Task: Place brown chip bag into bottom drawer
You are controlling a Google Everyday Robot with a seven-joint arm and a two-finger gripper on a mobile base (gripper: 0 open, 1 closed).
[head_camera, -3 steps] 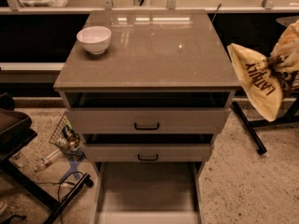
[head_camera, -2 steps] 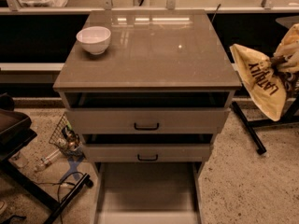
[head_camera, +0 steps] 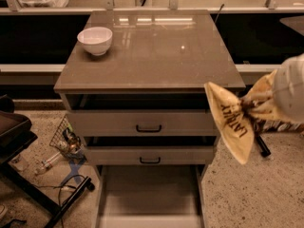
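Note:
The brown chip bag (head_camera: 232,122) hangs in the air at the right, beside the cabinet's right edge at drawer height; its yellow-tan side with dark lettering faces me. My gripper (head_camera: 251,109) is shut on the bag's pinched middle, with the white arm (head_camera: 289,87) coming in from the right edge. The bottom drawer (head_camera: 149,198) is pulled out at the bottom of the view, a shallow grey tray with a bare floor. The bag is to the right of and above it.
A white bowl (head_camera: 95,40) stands on the cabinet top (head_camera: 156,56) at the back left. Two upper drawers with black handles (head_camera: 148,128) sit above the open one. A black chair base (head_camera: 28,175), a wire basket (head_camera: 66,139) and cables lie on the floor at left.
The bag and my gripper have moved left and down, from off to the right towards the cabinet's right edge. The bowl and drawers have not moved.

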